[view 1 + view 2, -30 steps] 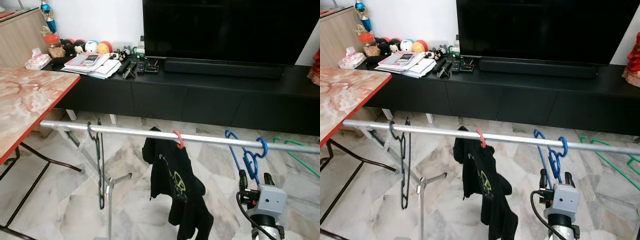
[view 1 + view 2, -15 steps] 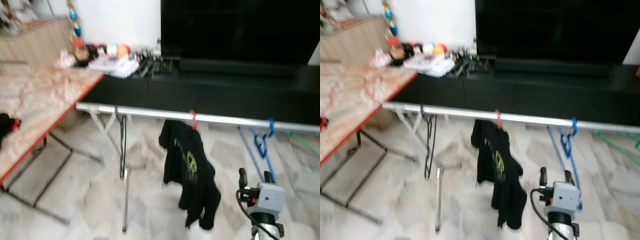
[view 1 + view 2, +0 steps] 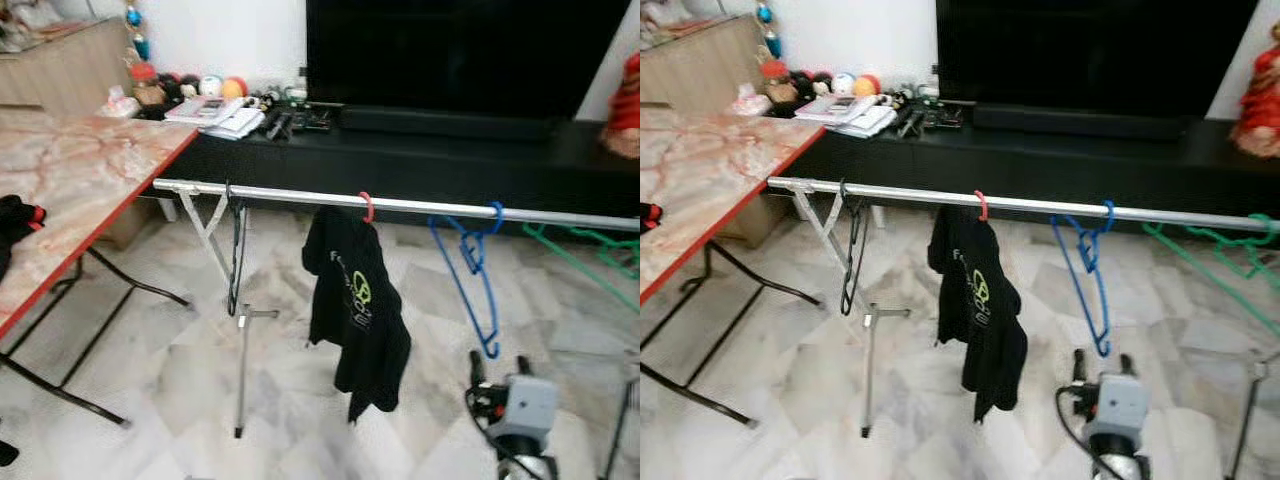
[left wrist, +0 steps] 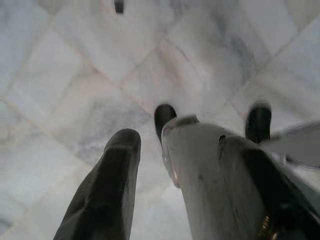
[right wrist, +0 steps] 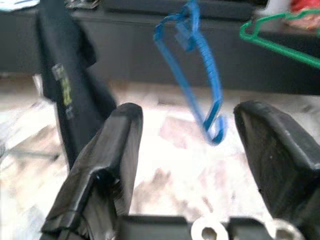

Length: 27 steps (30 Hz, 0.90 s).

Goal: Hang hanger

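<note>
A silver clothes rail [image 3: 300,197] runs across the room in front of a long black TV cabinet [image 3: 420,160], carried near its left end by a folding metal stand [image 3: 240,330] whose foot rests on the marble floor [image 3: 160,370]. Along the rail, starting from that stand: a black hanger [image 3: 235,255] hangs empty just beside the stand's upright, a black T-shirt [image 3: 357,310] hangs from a red hanger hook [image 3: 366,205] near the rail's middle, and a blue hanger [image 3: 467,275] hangs empty further right. Past the blue hanger a green hanger [image 3: 1215,245] is hooked at the rail's right end. Bare rail lies between the black hanger and the T-shirt, and a shorter bare stretch between the T-shirt and the blue hanger.

The right gripper [image 5: 192,150] is below the rail, under and in front of the blue hanger, its two black fingers [image 5: 107,165] spread wide apart with nothing between them. The left gripper [image 4: 150,165] points down at the floor tiles; one dark finger [image 4: 107,185] is clear, but whether it stands apart or together cannot be told.

Left of the rail stands a red-edged marble-patterned table [image 3: 70,190] on black folding legs, with open floor between it and the stand. On the cabinet behind the rail sit a large dark TV [image 3: 460,50], a soundbar [image 3: 445,122], papers and small toys
</note>
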Tool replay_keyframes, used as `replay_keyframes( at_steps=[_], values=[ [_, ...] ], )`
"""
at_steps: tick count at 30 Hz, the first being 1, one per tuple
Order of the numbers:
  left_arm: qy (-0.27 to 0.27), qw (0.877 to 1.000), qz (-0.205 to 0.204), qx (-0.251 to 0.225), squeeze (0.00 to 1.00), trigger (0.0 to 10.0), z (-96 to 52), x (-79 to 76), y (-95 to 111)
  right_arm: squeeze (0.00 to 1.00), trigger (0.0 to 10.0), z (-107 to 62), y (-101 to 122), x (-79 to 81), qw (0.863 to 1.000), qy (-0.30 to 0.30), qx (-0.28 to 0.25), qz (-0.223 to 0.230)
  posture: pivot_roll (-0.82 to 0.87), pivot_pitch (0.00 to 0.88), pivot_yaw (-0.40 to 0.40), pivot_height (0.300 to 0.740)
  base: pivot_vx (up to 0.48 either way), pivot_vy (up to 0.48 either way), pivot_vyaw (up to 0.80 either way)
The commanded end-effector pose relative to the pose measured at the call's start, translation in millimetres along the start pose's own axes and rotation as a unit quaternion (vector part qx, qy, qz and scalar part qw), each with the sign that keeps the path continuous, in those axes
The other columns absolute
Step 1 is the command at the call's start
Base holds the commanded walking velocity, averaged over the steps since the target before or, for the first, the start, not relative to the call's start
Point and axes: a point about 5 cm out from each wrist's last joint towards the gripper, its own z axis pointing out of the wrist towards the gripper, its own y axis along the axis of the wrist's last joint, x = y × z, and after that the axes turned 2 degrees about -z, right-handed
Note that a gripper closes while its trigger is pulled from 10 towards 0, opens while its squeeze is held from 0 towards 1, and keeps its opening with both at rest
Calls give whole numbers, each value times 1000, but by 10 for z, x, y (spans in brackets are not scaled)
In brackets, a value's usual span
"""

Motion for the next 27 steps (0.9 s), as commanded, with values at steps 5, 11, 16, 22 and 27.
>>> replay_keyframes(
  at_steps=[5, 11, 16, 22, 27],
  values=[
    [-2, 1000, 6, 20, 0, 10000, -11, -31, -101, 0, 10000, -51, -433, -40, 992, 15, 127, 18, 59, 68, 16, 740, 0, 0, 0],
    [-7, 1000, 11, 22, 0, 10000, -15, -77, -142, 0, 10000, -272, -816, -120, 966, 15, 256, 40, 42, 86, 31, 740, 0, 0, 0],
    [-10, 999, 17, 26, 0, 10000, -22, -104, -187, 0, 10000, -499, -1045, -191, 938, 22, 343, 39, 33, 88, 35, 740, 0, 0, 0],
    [-1, 1000, 8, 24, 0, 10000, -37, -96, -235, 0, 10000, -464, -1043, -155, 935, 6, 350, 50, 44, 93, 14, 740, 0, 0, 0],
    [-2, 1000, -3, 19, 0, 10000, -37, -107, -233, 0, 10000, -399, -1015, -38, 933, 18, 355, 50, 64, 88, 2, 740, 0, 0, 0]
  ],
)
